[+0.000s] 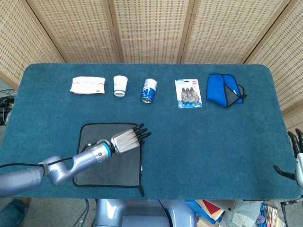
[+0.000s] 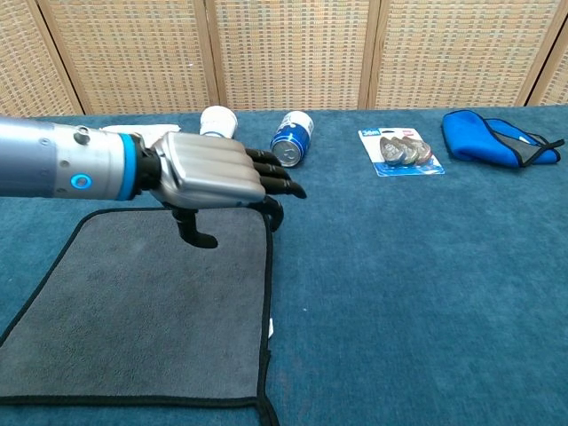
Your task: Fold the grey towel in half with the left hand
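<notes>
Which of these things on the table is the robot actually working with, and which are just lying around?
In use: the grey towel, lying flat, and the left hand reaching over its far right corner.

Lying about: wipes packet, paper cup, blue can, blister pack, blue pouch. The right hand waits at the table edge.
</notes>
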